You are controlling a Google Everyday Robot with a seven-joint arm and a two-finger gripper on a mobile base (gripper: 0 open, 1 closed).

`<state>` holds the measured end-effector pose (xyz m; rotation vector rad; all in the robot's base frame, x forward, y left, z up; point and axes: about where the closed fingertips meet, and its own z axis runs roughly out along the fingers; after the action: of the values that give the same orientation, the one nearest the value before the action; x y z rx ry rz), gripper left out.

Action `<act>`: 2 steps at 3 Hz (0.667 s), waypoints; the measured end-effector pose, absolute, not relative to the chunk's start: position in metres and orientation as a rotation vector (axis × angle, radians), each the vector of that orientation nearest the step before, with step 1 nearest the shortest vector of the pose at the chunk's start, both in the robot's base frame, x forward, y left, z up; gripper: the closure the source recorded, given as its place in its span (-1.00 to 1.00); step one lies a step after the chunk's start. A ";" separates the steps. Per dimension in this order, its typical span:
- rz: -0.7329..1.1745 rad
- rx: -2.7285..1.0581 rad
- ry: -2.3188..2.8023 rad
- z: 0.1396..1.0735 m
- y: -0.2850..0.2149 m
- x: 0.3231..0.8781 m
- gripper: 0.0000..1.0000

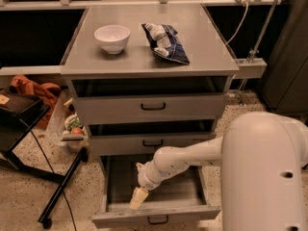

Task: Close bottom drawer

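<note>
The bottom drawer of the grey three-drawer cabinet stands pulled far out, its grey box interior showing and its small dark bar handle at the lower edge of the view. My white arm reaches in from the right, and my gripper hangs over the drawer's front left part, just behind the front panel. The middle drawer and the top drawer sit nearly closed above it.
A white bowl and a blue snack bag lie on the cabinet top. A black stand and an orange bag are on the floor to the left. A dark cabinet stands at the right.
</note>
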<state>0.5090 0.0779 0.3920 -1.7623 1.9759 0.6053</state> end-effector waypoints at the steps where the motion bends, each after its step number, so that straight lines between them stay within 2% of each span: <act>1: 0.575 -1.715 1.951 0.353 0.079 0.507 -1.00; 2: 0.529 -1.590 1.901 0.325 0.090 0.519 -1.00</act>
<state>0.5187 0.0900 0.3248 -1.5899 1.9008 0.5292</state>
